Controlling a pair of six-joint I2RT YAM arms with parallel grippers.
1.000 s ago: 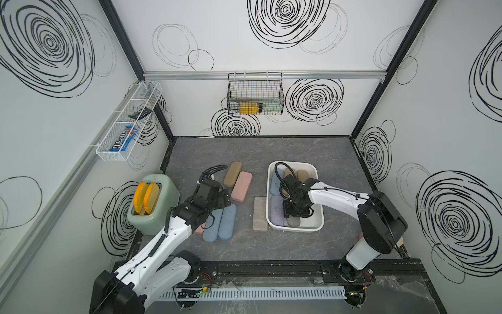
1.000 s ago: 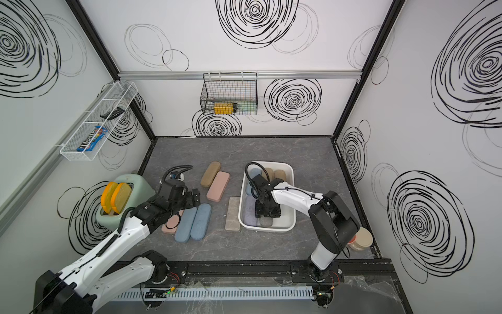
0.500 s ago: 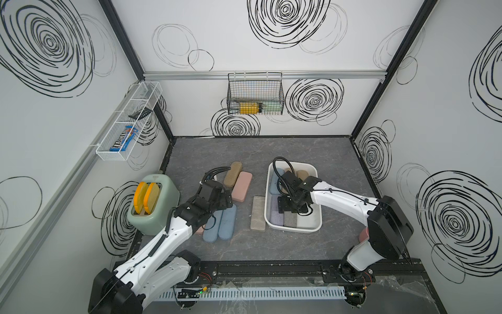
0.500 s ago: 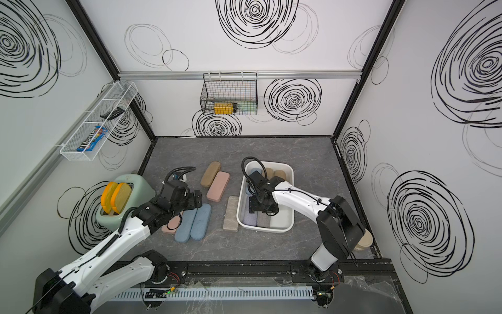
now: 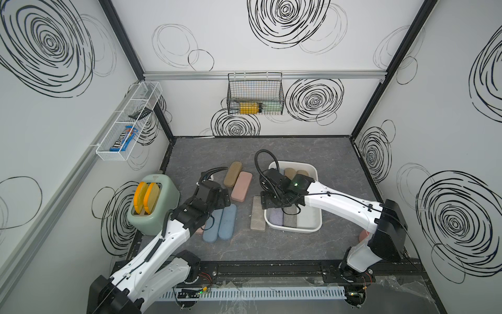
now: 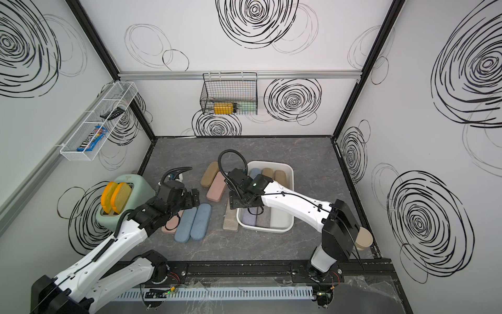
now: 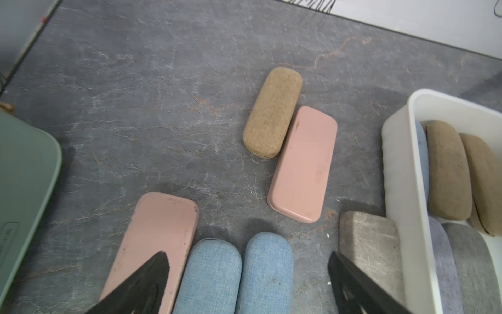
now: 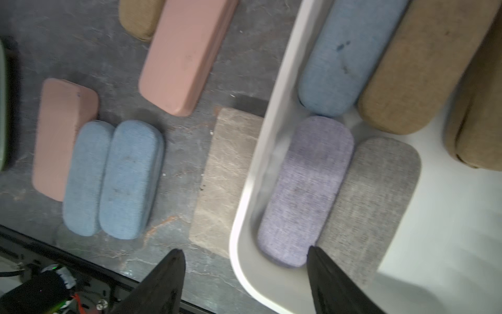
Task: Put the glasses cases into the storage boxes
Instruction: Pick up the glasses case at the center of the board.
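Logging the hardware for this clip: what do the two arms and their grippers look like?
The left arm and right arm have white links, black joints and black wrists. A black corrugated cable loops over each wrist; a small green light glows on the right one. The left gripper and right gripper have black, tapering fingers.

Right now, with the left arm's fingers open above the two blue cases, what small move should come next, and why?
Probably shift the left arm's fingers sideways to centre on one blue case. They are open and empty. That case and the second blue case, touching side by side on the table outside the white bin, both lie between them, so closing now might catch both.
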